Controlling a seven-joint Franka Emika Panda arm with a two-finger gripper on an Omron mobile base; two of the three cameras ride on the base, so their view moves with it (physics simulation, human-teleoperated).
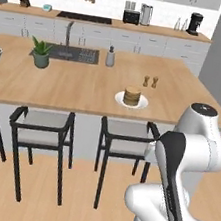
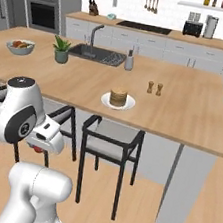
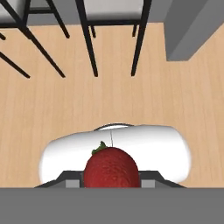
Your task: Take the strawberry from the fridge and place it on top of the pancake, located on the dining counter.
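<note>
Strawberry point(image 3: 112, 168) between gripper point(image 3: 111, 183) fingers, stools point(image 3: 114, 26) beyond, pancake point(image 1: 132, 95) on dining counter point(image 1: 85, 88)

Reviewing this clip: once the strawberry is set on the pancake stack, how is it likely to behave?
The strawberry, held in the gripper, is rounded and tapered, so it may roll or tip when released. The pancake stack's top looks flat but small, leaving little margin. The berry probably weighs little, so it should not upset the stack.
</note>
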